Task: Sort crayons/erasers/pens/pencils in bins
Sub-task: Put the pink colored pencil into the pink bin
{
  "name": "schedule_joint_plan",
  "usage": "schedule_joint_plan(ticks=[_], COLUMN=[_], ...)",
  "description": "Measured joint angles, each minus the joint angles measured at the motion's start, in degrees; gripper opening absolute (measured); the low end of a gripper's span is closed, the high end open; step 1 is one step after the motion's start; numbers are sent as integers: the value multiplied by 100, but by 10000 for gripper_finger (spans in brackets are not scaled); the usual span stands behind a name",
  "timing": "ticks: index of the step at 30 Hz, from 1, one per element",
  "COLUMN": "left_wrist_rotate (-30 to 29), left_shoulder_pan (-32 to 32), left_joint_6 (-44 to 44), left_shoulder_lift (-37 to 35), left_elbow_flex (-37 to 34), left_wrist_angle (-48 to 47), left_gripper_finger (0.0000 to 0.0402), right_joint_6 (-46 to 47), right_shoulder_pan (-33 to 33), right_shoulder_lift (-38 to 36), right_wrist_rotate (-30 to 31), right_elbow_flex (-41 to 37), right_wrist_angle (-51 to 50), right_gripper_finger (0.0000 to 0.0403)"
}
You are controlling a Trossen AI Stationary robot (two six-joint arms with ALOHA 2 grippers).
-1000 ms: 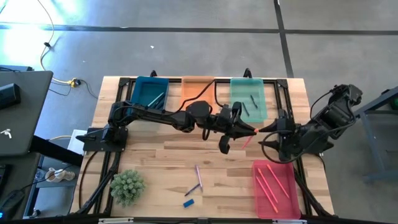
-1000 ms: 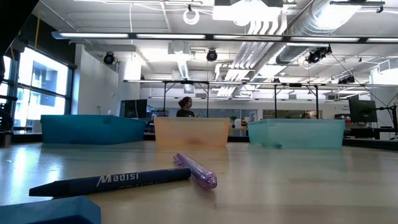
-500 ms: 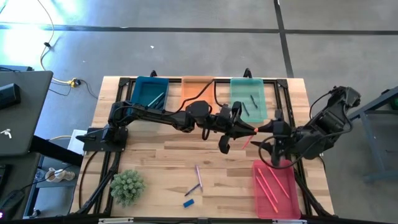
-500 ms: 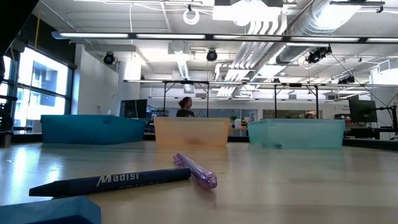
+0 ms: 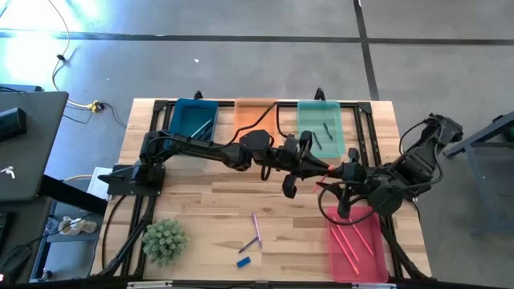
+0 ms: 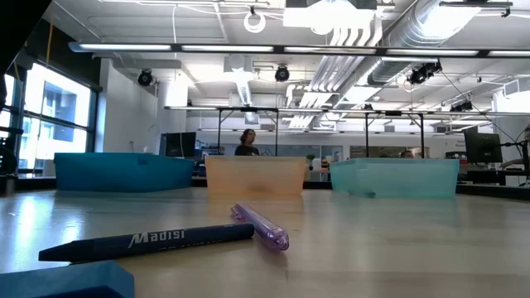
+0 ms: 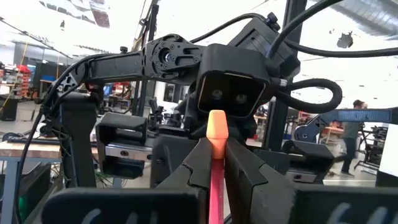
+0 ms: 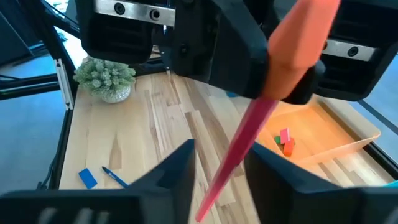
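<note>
Meeting over the middle of the counter, the two arms hide most of the handover in the overhead view, where only a sliver of the red pencil shows between them. The left hand is clamped shut on that pencil; in its own wrist view the pencil runs straight out between the fingers, its orange eraser end pointing at the other arm's camera. The right hand faces it just beside the tip, fingers spread either side of the pencil and not visibly touching it.

Along the far edge sit the blue bin, orange bin and green bin; the pink bin lies at the near right corner, partly covered by the right arm, with pink sticks inside. Three small erasers lie in the orange bin. Open wood remains near the front, where a purple pen, a dark crayon and a blue eraser lie near a small plant. From counter level, only a dark bit of the left arm shows, at the upper left edge.
</note>
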Motion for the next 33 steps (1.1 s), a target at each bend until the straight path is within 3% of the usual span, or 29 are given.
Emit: schedule_joint_plan(ticks=[7,13,19,33], left_wrist_rotate=[20,20,23,0], left_shoulder_pan=[-4,0,-2,-2], left_joint_6=[21,9,5,0], left_shoulder_lift=[0,0,0,2], left_elbow_flex=[0,0,0,0], left_wrist_angle=[8,4,-7,-34], left_gripper_finger=[10,13,31,69], right_joint_6=[37,112,112,257], right_shoulder_pan=[0,-9,-9,-7], right_shoulder_lift=[-17,-17,-17,-17], right_wrist_rotate=[-12,-14,-75,-139], right_elbow_flex=[0,0,0,0], right_wrist_angle=[3,-15,-18,-48], right_gripper_finger=[12,25,6,11])
